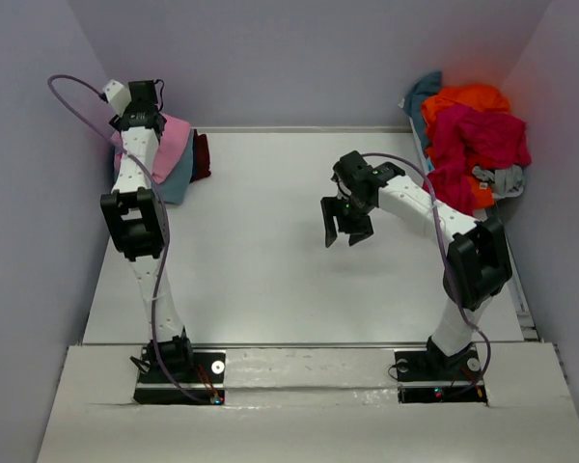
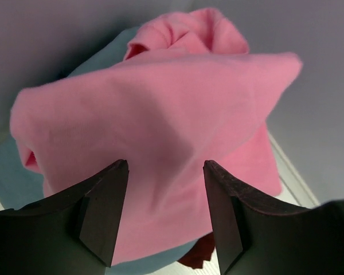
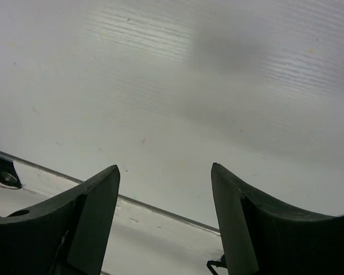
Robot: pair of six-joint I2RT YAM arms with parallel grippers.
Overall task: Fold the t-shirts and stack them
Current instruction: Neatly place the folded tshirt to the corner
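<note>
You're looking at a white table boxed in by pale lavender walls. Your left gripper is up in the far-left corner, fingers apart, hanging right over the pink shirt. I can't quite tell if the tips are touching the cloth, but they're not clamped on it. The pink shirt sits bunched on top of a blue shirt, with a dark red shirt just beside them, toward the middle.

Your right gripper hovers over bare table right of centre, fingers spread wide and holding nothing.

The unfolded pile is heaped at the far-right edge: orange, crimson, a bit of teal behind and grey at the front.
</note>
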